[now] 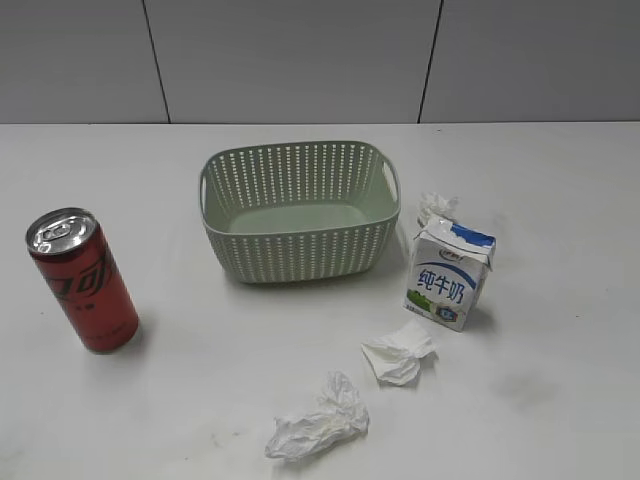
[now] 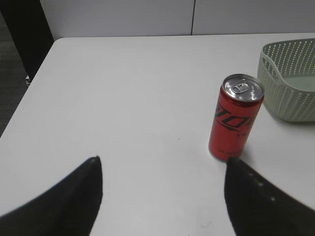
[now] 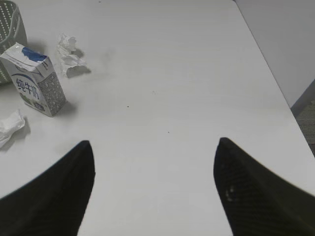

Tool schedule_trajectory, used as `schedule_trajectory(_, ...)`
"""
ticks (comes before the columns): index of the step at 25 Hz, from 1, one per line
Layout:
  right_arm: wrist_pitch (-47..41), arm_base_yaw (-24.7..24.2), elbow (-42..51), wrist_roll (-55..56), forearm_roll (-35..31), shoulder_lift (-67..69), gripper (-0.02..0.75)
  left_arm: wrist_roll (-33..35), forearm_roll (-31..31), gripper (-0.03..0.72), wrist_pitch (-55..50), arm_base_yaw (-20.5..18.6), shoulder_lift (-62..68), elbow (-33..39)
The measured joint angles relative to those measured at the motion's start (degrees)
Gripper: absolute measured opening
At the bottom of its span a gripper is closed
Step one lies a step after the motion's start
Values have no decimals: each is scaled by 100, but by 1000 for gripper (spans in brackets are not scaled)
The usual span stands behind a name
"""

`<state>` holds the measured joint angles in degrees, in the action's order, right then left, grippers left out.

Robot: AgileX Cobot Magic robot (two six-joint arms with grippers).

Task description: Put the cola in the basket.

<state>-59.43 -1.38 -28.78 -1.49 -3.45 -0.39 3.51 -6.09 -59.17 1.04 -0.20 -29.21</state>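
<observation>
Only the wrist cams show the claws: left gripper [image 2: 162,164] hangs spread wide near the cola [image 2: 235,119], right gripper [image 3: 153,147] spread over bare table [image 3: 162,73].

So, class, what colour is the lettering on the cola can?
Black, on the red cola can with a silver top; it shows best in the left wrist view.

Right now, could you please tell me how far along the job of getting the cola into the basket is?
Nothing looks done yet: the tall red cola can stands upright on the white table, left of the empty pale green perforated plastic basket. Nothing is in hand: the left hand is open, with the can just beyond its right fingertip, and the right hand is open over bare table. Gripping, lifting and placing remain.
</observation>
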Motion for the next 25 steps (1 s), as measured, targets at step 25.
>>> schedule_trajectory(25, 0, 0, 0, 0, -1, 0, 571, 0, -274, 589, 76, 0, 800, -325)
